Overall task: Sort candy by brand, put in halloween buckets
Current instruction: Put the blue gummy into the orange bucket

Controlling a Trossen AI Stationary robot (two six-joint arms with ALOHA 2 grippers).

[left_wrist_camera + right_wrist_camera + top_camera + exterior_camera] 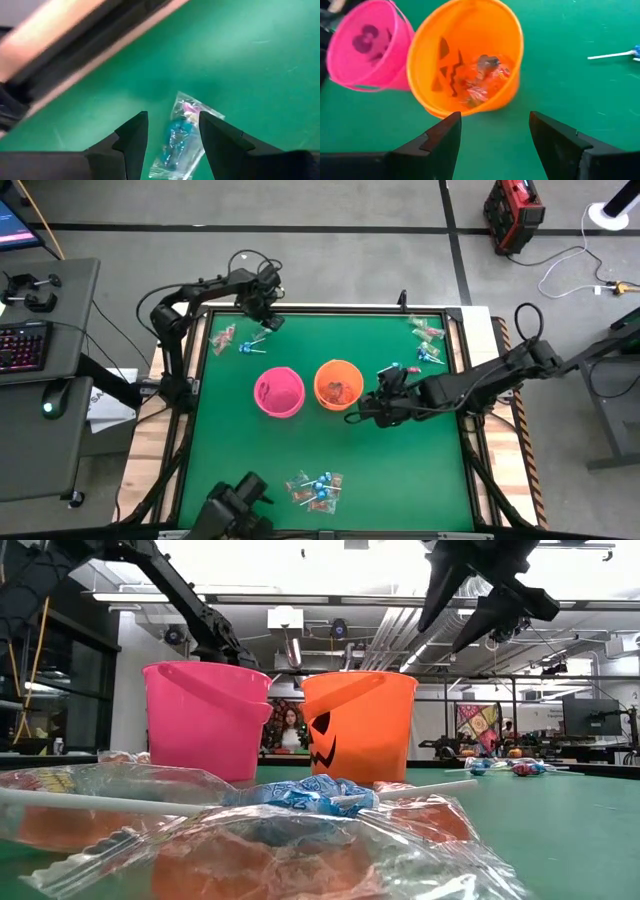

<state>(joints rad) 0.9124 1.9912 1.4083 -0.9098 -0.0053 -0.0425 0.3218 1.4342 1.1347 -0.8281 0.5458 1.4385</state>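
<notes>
The orange bucket (pixel 338 383) and the pink bucket (pixel 278 392) stand upright side by side mid-table. Red-and-clear wrapped pieces (pixel 481 80) lie in the orange bucket (pixel 465 55). My right gripper (pixel 358 416) hovers open just right of and nearer than the orange bucket, holding nothing; the low view shows it raised (pixel 487 600). My left gripper (pixel 265 313) is open near the table's far-left corner. Its fingers stand on either side of a clear-wrapped blue candy (pixel 177 137) that lies flat on the green mat. The inside of the pink bucket (pixel 367 45) is empty.
Candy lies in heaps on the mat: far left (pixel 232 340), far right (pixel 428 338) and at the near edge (pixel 316 488). A blue-headed lollipop (pixel 398 368) lies right of the orange bucket. The raised table rim (pixel 75 55) runs close behind the left gripper.
</notes>
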